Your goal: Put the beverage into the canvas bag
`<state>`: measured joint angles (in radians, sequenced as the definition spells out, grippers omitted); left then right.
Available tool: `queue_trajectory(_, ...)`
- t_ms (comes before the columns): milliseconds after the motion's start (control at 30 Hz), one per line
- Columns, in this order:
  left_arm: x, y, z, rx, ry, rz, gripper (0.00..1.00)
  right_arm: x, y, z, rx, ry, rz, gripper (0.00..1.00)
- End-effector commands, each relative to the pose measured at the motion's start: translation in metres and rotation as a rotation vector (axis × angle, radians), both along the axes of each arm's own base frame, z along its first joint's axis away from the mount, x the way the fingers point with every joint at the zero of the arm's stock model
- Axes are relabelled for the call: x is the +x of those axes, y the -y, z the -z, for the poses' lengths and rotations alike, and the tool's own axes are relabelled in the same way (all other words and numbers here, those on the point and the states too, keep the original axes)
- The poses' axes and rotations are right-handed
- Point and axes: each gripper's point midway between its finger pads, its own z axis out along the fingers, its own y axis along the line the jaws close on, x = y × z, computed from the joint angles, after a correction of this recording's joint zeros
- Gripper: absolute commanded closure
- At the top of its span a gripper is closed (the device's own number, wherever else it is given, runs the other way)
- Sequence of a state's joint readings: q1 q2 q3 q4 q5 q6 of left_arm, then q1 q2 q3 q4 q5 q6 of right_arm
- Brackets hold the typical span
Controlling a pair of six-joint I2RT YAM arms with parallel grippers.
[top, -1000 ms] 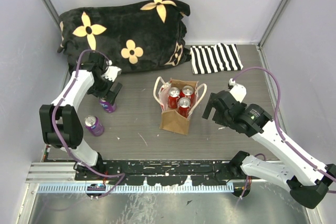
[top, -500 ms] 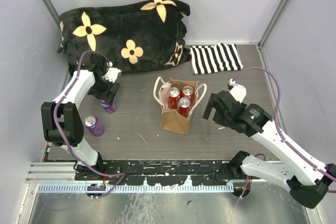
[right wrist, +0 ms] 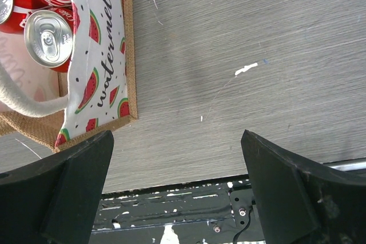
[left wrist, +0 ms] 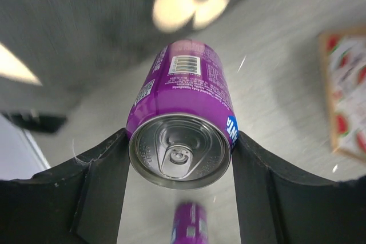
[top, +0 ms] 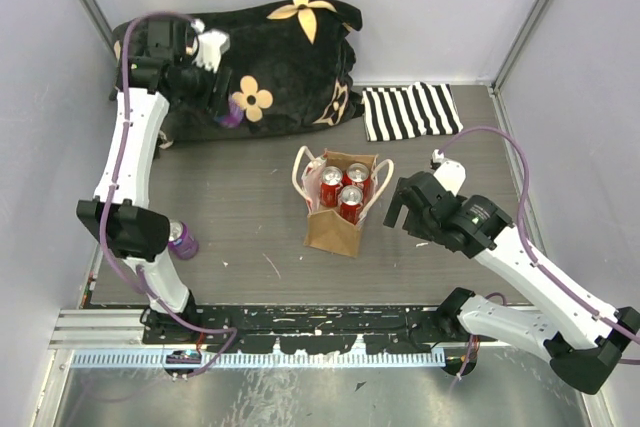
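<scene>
The left tool is clamped on a purple beverage can, held in the air in front of a black flowered cushion, well apart from the canvas bag. The bag stands mid-desk, holding three red cans. The right tool hangs wide open and empty just beside the bag.

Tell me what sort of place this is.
Probably a robot test cell in a lab: plain white wall panels, left arm and right arm bolted to a metal rail, staged props like the canvas bag of red cans.
</scene>
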<state>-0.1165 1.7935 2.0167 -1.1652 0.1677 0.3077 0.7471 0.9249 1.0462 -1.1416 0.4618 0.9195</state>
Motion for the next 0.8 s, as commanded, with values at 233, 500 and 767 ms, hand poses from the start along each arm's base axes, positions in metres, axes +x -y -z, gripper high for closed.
queue_trajectory(233,-0.029,0.186,-0.149,-0.364,0.351,0.391,1.00,0.007,-0.008,-0.005,0.025,0.029,-0.009,0.00)
queue_trajectory(500,-0.100,0.251,-0.097,-0.313,0.219,0.629,1.00,-0.001,0.001,-0.005,0.040,0.033,0.023,0.00)
queue_trajectory(767,-0.137,0.255,-0.037,-0.218,0.099,0.705,1.00,-0.004,0.004,-0.003,0.038,0.030,0.029,0.00)
